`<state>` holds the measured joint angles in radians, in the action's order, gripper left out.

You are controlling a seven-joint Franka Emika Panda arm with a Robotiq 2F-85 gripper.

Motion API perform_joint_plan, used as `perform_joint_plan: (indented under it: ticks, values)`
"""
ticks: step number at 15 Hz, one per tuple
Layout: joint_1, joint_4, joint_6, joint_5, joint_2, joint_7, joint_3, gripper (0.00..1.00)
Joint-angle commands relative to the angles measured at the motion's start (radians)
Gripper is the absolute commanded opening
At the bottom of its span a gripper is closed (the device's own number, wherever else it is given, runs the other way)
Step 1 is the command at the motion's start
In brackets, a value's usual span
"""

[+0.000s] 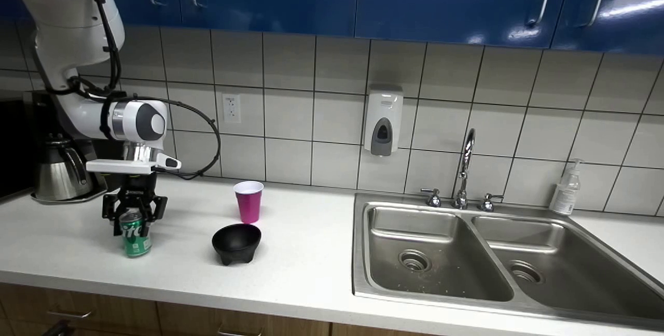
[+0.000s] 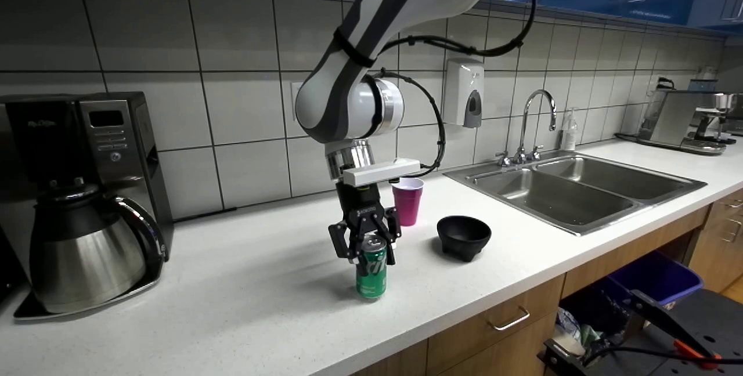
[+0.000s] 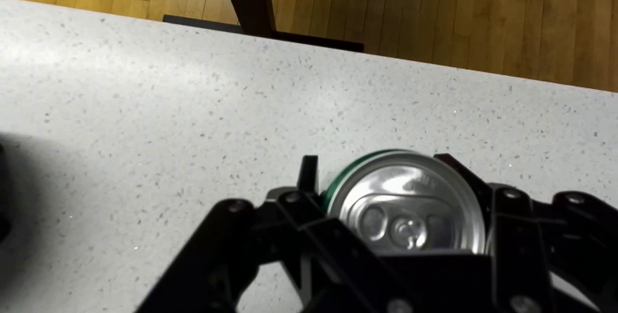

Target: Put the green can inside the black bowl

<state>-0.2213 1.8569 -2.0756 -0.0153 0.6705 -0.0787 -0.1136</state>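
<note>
The green can (image 1: pixel 137 246) stands upright at the counter, with its silver top up; it also shows in an exterior view (image 2: pixel 371 285). My gripper (image 1: pixel 131 229) points down at a tilt around the can's upper part. In the wrist view the can's silver lid (image 3: pixel 405 202) sits between the two black fingers (image 3: pixel 379 173), which appear to press its sides. The can's base looks on or very near the counter. The black bowl (image 1: pixel 236 243) stands upright and empty, apart from the can, on the sink side; it also shows in an exterior view (image 2: pixel 463 237).
A pink cup (image 1: pixel 249 202) stands behind the bowl. A coffee maker with a steel pot (image 2: pixel 87 248) is on the side away from the sink. The double sink (image 1: pixel 436 253) lies beyond the bowl. The counter's front edge (image 1: pixel 171 294) is near the can.
</note>
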Motion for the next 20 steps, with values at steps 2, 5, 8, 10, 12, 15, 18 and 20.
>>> perform_joint_plan:
  ticks: [2, 5, 8, 10, 12, 15, 18, 20]
  values:
    - [0.004, 0.028, 0.021, 0.001, -0.066, -0.025, 0.003, 0.37]
    - [0.006, 0.042, 0.013, 0.001, -0.088, -0.034, 0.009, 0.37]
    - [0.012, 0.059, 0.008, -0.002, -0.112, -0.048, 0.02, 0.37]
    - [0.015, 0.074, 0.004, -0.003, -0.131, -0.058, 0.028, 0.37]
    - [0.02, 0.09, -0.001, -0.003, -0.151, -0.068, 0.035, 0.37]
    - [0.031, 0.12, -0.007, -0.005, -0.184, -0.084, 0.045, 0.37]
    - [0.042, 0.148, -0.009, -0.008, -0.216, -0.102, 0.057, 0.37]
    - [0.051, 0.167, -0.011, -0.01, -0.235, -0.11, 0.065, 0.37]
